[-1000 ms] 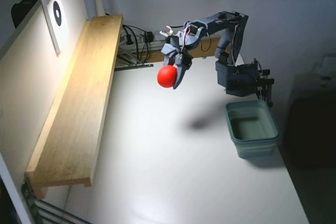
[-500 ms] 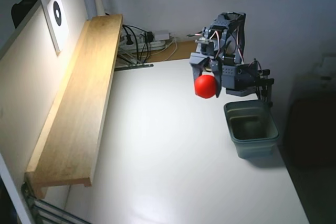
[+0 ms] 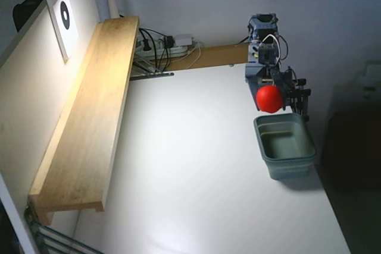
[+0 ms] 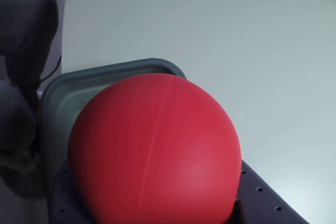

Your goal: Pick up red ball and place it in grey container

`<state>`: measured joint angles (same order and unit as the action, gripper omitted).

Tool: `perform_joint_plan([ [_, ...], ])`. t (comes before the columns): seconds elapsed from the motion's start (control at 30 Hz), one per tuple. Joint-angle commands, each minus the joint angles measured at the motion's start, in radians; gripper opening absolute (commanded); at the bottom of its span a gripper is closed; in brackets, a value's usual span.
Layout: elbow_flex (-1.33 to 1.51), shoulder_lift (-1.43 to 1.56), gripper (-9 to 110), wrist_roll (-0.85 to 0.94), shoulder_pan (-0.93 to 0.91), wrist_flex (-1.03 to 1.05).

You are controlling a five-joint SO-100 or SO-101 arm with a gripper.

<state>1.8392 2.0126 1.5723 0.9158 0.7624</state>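
Carry phase, nearly at drop: the end effector [image 3: 271,100] is clamped on the red ball [image 3: 269,99], held in the air just beside the far rim of the grey container [image 3: 286,146] in the fixed view, not yet clearly over its hollow. The wrist view shows the ball [image 4: 155,150] filling the frame with the container's rim [image 4: 105,72] and one corner peeking behind it, so the tub is underneath but off-centre. To do this well, my guess: bring the ball a bit further over the middle of the tub, lower it close to the rim, then open slowly so it doesn't bounce out or clip the thick edge; the ball looks about half the tub's width, so margin is fair but not big. The white surface [image 3: 196,165] around it is bare. Versus half a second ago: the arm has swung right from over the open surface, folded back toward its base, and the ball now hangs next to the container instead of well left of it; container unmoved.
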Motion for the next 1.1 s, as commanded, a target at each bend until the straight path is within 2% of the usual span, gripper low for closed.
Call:
perform_joint_plan([
  [0.0,-0.052,0.023,23,-0.002,0.022,0.011],
  [0.37,-0.052,0.023,23,-0.002,0.022,0.011],
  [0.4,-0.052,0.023,38,-0.002,0.022,0.011],
  [1.07,-0.052,0.023,38,-0.002,0.022,0.011],
])
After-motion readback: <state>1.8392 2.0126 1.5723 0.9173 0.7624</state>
